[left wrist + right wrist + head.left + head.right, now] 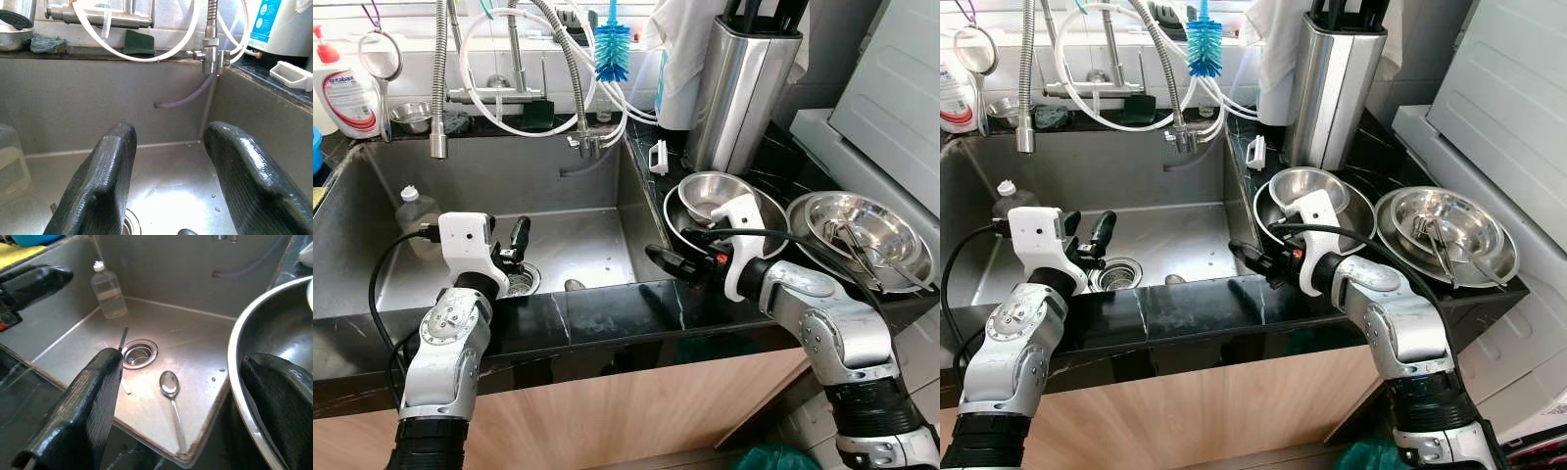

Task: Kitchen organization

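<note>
From the right wrist I can see a spoon (170,390) lying on the sink (578,245) floor beside the drain (139,353), with a clear bottle (109,291) behind, while both grippers, left (516,245) over the basin and right (668,262) at the bowl (710,196) rim, hold fingers apart, and the soap bottle's (348,93) label is too blurred to read.

Black marble counter (607,318), wooden front (636,416)
</note>
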Controlling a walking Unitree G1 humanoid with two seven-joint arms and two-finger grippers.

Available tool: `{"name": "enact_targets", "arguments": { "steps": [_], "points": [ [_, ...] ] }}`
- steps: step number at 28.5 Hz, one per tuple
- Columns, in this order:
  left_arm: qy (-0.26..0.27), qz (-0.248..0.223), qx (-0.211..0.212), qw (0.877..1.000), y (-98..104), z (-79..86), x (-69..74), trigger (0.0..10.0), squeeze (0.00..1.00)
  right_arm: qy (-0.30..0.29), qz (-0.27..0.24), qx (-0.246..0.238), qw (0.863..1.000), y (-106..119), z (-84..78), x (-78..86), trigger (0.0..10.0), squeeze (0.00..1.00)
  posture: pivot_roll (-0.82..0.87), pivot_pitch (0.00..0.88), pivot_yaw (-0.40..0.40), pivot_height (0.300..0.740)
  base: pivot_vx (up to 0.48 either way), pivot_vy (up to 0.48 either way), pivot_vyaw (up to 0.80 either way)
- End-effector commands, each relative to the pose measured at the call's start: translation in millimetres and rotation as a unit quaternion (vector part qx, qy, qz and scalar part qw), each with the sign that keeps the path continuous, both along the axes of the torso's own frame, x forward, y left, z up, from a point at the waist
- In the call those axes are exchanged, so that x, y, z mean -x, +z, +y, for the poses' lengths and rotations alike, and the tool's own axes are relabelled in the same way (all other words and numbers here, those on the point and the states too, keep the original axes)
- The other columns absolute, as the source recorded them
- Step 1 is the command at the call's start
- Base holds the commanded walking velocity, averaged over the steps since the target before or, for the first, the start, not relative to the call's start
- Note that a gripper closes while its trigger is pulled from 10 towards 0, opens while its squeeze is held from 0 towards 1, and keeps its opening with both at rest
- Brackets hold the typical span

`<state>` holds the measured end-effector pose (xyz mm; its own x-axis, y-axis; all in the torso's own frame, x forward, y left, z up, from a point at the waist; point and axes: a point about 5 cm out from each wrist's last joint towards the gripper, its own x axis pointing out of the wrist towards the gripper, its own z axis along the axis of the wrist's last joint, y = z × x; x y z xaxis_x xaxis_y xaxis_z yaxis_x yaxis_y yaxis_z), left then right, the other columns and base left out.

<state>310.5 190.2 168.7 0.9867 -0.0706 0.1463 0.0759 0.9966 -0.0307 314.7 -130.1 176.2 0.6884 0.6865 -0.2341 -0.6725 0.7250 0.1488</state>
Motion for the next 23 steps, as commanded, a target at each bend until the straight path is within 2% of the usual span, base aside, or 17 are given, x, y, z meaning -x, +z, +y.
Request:
{"name": "enact_targets", "arguments": {
  "steps": [1, 14, 23],
  "points": [
    [-0.004, -0.006, 0.002, 1.000, 4.0, -0.3, 2.4, 10.0, 0.00, 0.010, -0.003, -0.004, 1.000, 3.7, 4.2, 4.2, 10.0, 0.00, 0.07, 0.020, -0.044, 0.740, 0.000, 0.000, 0.00],
    [-0.003, -0.004, 0.001, 1.000, 3.4, 1.3, 3.4, 10.0, 0.00, 0.027, 0.010, -0.017, 0.999, 3.7, 14.9, 18.7, 10.0, 0.00, 0.07, 0.019, -0.044, 0.740, 0.000, 0.000, 0.00],
    [-0.003, -0.006, 0.002, 1.000, 3.8, 0.9, 2.7, 10.0, 0.00, 0.017, 0.017, -0.023, 0.999, 4.9, 13.8, 28.1, 10.0, 0.00, 0.07, 0.015, -0.044, 0.740, 0.000, 0.000, 0.00]
  ]
}}
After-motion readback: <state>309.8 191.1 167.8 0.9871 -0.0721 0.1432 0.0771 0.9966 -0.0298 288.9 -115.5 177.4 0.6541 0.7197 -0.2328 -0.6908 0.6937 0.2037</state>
